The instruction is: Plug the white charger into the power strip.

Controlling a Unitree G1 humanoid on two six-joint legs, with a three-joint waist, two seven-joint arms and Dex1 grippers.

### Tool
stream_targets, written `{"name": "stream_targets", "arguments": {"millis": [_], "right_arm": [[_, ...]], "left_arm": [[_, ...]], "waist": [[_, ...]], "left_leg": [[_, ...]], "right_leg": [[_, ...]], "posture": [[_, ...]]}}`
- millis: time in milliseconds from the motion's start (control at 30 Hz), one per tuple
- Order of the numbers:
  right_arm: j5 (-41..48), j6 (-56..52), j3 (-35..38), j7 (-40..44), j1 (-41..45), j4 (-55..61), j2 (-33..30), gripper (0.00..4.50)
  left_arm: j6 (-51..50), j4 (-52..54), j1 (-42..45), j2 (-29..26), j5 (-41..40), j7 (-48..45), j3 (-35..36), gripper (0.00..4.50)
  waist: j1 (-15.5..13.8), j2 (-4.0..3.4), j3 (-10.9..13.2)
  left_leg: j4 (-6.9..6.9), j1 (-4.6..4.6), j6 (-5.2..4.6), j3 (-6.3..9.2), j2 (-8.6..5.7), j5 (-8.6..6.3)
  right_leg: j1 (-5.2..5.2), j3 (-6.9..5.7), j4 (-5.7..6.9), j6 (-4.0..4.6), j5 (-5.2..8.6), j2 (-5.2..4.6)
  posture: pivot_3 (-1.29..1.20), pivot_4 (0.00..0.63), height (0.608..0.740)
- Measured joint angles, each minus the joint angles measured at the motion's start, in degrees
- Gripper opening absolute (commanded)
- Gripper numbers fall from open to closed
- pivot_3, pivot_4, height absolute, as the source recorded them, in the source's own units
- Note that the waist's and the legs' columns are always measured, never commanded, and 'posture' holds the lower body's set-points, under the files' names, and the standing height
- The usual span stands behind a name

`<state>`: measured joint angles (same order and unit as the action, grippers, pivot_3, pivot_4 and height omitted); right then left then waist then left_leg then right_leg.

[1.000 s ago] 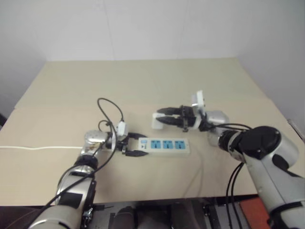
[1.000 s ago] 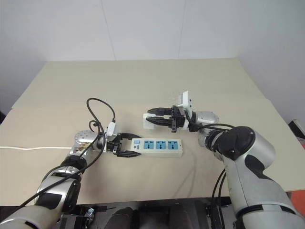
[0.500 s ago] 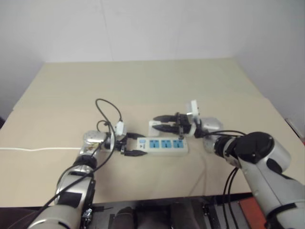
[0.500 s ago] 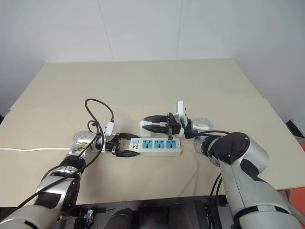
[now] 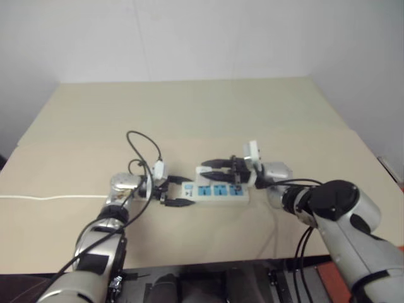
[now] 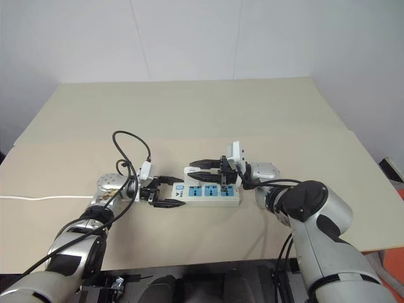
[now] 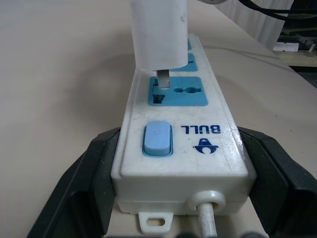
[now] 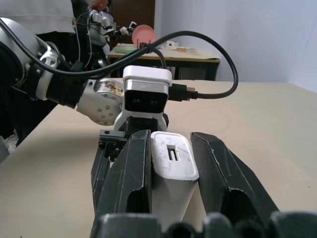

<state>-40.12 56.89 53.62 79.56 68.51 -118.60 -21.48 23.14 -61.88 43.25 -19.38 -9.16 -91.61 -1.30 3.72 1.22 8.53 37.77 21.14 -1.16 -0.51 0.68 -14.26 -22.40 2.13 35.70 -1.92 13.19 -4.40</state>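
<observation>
On the near part of the tan table [image 6: 265, 113] the strip [image 6: 208, 194] lay flat, its 3 blue sockets [image 7: 177, 93] facing up and its blue switch [image 7: 157, 139] at the end nearest the left arm. The left gripper [image 6: 165, 192] came in from the left and had its 2 black fingers [image 7: 86, 178] clamped on that switch end, one down each long side, touching the casing. A thin white cord [image 7: 207, 218] left the strip between those fingers, and a white cord [image 6: 38, 196] ran off toward the left edge of the table. The right gripper [image 6: 203, 170] reached in from the right, just over the strip, and its fingers [image 8: 130, 173] were closed on the charger [image 8: 172, 166], one against each side. The charger [image 7: 159, 34] stood upright above the socket next to the switch, and a metal prong [image 7: 163, 78] reached down to that socket's upper slot; I could not tell how deep it sat. A gap showed between the charger's body and the socket face. A black cable [image 6: 129, 146] looped up from the left wrist. Beyond the hands the table was bare back to a white wall [image 6: 189, 38].
</observation>
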Motion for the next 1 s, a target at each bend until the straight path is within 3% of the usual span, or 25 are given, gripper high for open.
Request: {"name": "stream_targets", "arguments": {"millis": [1000], "right_arm": [[-3.1, 3.2, 0.1, -4.0, -2.4, 0.0, -0.8, 1.06]], "left_arm": [[0.3, -0.3, 0.0, 0.0, 0.1, 0.2, 0.0, 3.26]], "waist": [[0.0, 0.02, 0.0]], "left_leg": [[0.00, -0.08, 0.00, 0.12, -0.01, 0.00]], "right_leg": [[0.12, -0.01, -0.06, -0.01, 0.00, 0.01]], "posture": [[0.00, 0.150, 0.740]]}}
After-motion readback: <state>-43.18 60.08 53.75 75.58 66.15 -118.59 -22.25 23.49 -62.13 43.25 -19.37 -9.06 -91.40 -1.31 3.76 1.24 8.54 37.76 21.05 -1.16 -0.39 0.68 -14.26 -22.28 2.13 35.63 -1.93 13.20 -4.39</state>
